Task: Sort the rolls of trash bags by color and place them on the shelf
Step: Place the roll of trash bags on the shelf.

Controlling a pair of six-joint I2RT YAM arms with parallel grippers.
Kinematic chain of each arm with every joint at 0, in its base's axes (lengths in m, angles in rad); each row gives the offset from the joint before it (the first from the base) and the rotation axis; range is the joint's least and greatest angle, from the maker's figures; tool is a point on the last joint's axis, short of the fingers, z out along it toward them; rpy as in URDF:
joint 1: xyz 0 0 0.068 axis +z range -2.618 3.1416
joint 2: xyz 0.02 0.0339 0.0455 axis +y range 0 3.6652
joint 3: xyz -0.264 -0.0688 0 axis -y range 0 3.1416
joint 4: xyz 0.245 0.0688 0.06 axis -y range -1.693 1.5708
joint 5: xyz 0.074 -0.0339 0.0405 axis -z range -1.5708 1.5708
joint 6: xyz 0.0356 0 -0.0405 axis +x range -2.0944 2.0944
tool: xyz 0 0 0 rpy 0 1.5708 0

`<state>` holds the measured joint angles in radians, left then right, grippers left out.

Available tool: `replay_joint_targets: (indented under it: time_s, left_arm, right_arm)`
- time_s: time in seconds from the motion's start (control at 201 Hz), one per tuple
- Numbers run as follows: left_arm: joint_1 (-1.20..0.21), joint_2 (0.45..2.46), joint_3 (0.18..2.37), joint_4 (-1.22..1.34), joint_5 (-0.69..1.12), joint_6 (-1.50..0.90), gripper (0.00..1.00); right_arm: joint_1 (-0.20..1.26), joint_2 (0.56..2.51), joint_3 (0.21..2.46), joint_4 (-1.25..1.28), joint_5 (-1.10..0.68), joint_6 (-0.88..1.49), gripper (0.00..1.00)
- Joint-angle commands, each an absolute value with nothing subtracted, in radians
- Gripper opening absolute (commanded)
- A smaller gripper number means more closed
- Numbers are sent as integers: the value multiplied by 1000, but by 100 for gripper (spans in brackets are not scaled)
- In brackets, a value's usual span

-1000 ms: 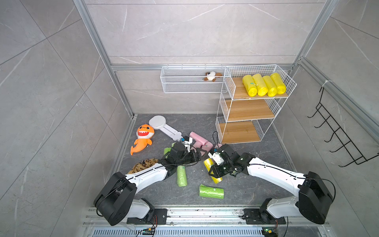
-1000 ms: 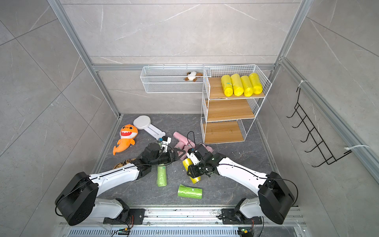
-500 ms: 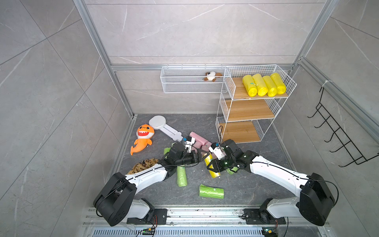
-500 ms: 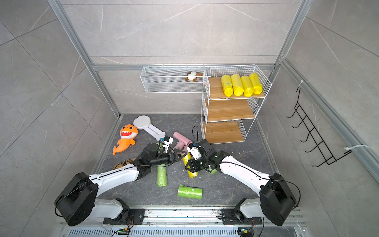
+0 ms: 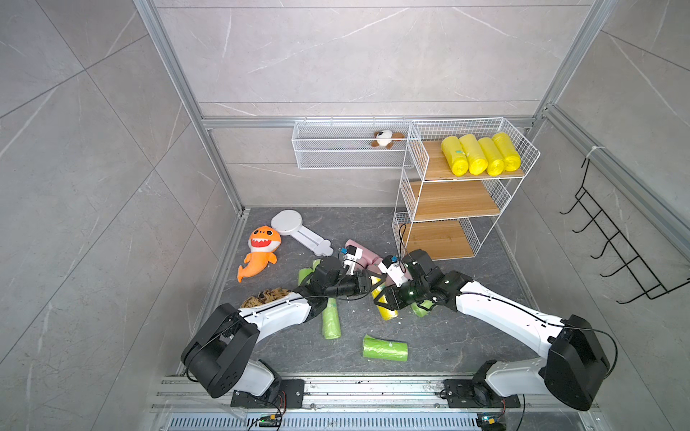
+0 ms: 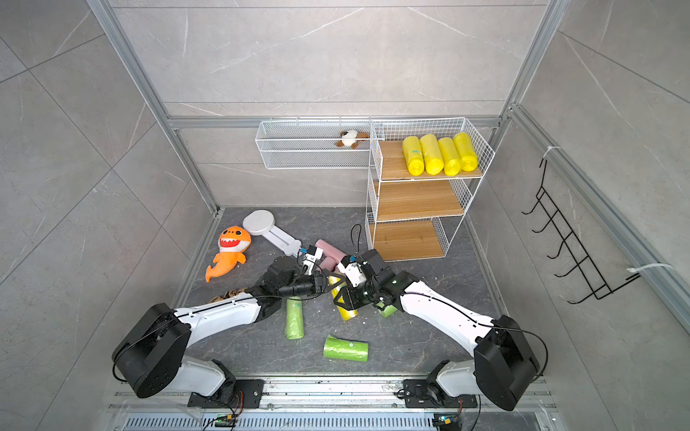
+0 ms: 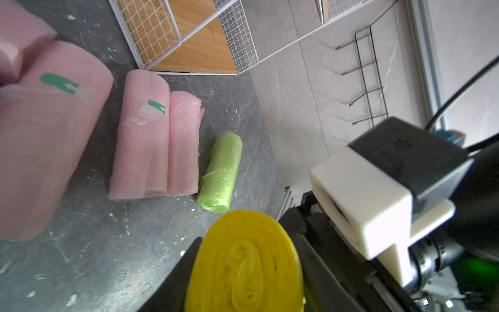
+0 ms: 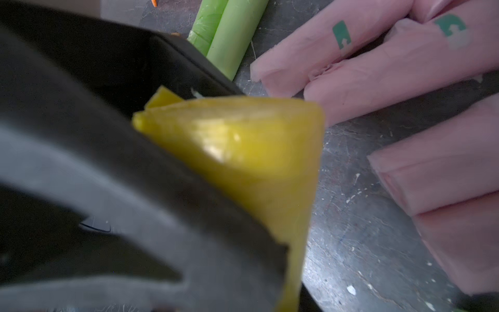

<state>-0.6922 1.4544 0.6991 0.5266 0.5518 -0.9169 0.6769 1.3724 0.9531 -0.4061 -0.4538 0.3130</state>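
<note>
The yellow roll (image 7: 243,264) is slick, softly glossy plastic film wound in creased layers, and the fingers (image 7: 182,268) of my left claw (image 7: 244,270) against it are matt black plastic. The pink rolls (image 7: 154,146) are duller, crinkled film on a dark, rough, stone-like floor (image 7: 94,256) flecked pale. The shelf (image 5: 453,201) is white-coated wire mesh with smooth light wooden boards.
</note>
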Motion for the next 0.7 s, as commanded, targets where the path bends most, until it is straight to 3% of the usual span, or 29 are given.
replay_joint_targets:
  time_s: [0.0, 0.1, 0.224, 0.333, 0.518, 0.692]
  left_arm:
    - [-692, 1455, 729, 607, 557, -949, 35]
    - [-681, 1436, 729, 611, 514, -984, 26]
    - [-652, 1389, 719, 673, 463, -1071, 23]
    - [-635, 1348, 710, 741, 404, -1167, 23]
    - [-616, 1319, 699, 833, 340, -1323, 23]
    - [-611, 1312, 699, 886, 319, -1425, 23]
  right_arm:
    - [652, 1337, 993, -397, -469, 281, 45]
    - [597, 1304, 982, -377, -523, 284, 58]
    - [545, 1264, 964, -324, -593, 299, 79]
    - [523, 1226, 937, -239, -642, 334, 89]
    - [522, 1175, 900, -66, -651, 428, 94]
    - [522, 1157, 870, 88, -620, 489, 91]
